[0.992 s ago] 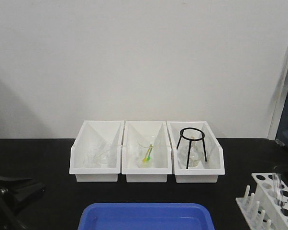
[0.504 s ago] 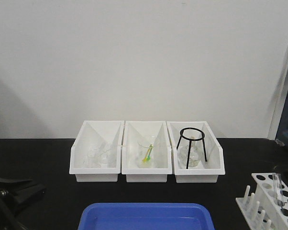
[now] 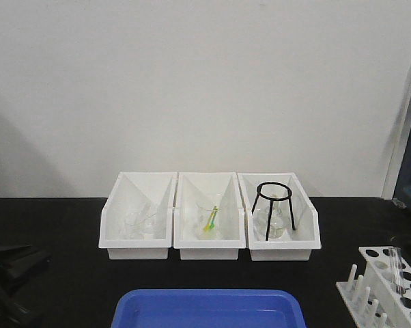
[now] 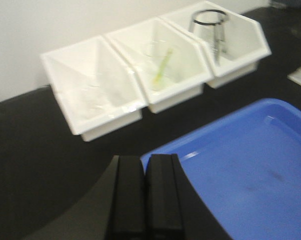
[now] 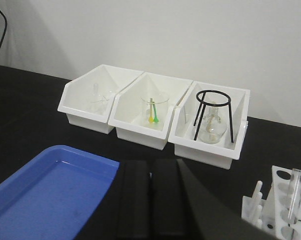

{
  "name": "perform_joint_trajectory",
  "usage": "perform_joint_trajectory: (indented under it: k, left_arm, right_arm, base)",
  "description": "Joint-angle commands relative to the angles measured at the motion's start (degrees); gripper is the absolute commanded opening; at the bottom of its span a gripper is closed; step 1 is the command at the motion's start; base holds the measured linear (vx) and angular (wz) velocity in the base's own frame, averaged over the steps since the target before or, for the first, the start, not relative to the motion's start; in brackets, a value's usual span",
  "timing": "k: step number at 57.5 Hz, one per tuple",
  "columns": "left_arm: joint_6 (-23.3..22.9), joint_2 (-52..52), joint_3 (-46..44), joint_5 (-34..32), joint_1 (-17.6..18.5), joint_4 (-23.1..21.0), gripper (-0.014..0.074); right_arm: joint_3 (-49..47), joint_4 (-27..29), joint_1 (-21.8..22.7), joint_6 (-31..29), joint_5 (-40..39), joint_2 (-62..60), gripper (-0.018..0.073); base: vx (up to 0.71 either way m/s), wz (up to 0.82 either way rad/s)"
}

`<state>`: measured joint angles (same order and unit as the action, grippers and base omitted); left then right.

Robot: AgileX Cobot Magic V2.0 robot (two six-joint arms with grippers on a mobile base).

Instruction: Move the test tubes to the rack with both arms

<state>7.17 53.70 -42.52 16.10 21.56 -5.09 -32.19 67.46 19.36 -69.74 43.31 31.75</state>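
Your left gripper (image 4: 145, 195) and right gripper (image 5: 150, 200) are both closed, empty; one tube (image 5: 295, 192) stands in rack (image 5: 285, 210), lower right.

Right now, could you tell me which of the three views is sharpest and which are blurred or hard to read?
Right wrist view is sharpest: the beaker and the tube in the rack read clearly. Left wrist view is soft all over, bins washed out. Front view is grainy, with glassware faint against the white bins.

black table (image 3: 69, 225) | three white bins (image 3: 210, 244) | blue tray (image 3: 209, 309) | rack (image 3: 390, 287)
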Motion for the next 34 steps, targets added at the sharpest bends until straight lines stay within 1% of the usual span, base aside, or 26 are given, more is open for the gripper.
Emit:
perform_joint_trajectory:
  k: [1, 6, 9, 13, 20, 29, 34]
  left_arm:
    - [0.23, -2.69, 0.79, -7.93, -3.80, -0.48, -0.0020]
    - [0.23, -6.87, 4.86, -9.66, -6.94, 0.64, -0.0020]
    - [0.23, -10.01, 7.39, -10.74, -7.89, 1.70, -0.0020]
    - [0.23, -16.02, 12.06, -10.97, -9.16, 2.55, -0.0020]
    - [0.23, -27.14, 21.44, -10.78, -11.87, 2.50, -0.0020]
    - [-0.03, -40.51, 34.44, -10.78, -14.35, 2.50, -0.0020]
    - [-0.31, -46.80, 40.11, -10.85, -14.91, 2.45, -0.0020]
  right_arm:
    - [-1.42, 3.09, 0.06, -0.15, -1.28, 0.24, -0.0008]
    - [-1.42, 3.09, 0.06, -0.15, -1.28, 0.24, -0.0008]
    - [-1.42, 3.09, 0.06, -0.15, -1.22, 0.24, -0.0008]
    - [-1.42, 3.09, 0.06, -0.15, -1.22, 0.24, -0.0008]
    - [-1.42, 3.09, 0.06, -0.15, -1.22, 0.24, -0.0008]
    - [-1.42, 3.09, 0.06, -0.15, -1.22, 0.24, -0.0008]
    - [-1.42, 3.09, 0.06, -0.15, -1.22, 0.24, -0.0008]
  base:
    - [0.00, 0.00]
    - [0.00, 0.00]
    - [0.00, 0.00]
    - [0.00, 0.00]
    - [0.00, 0.00]
    - [0.00, 0.00]
    - [0.00, 0.00]
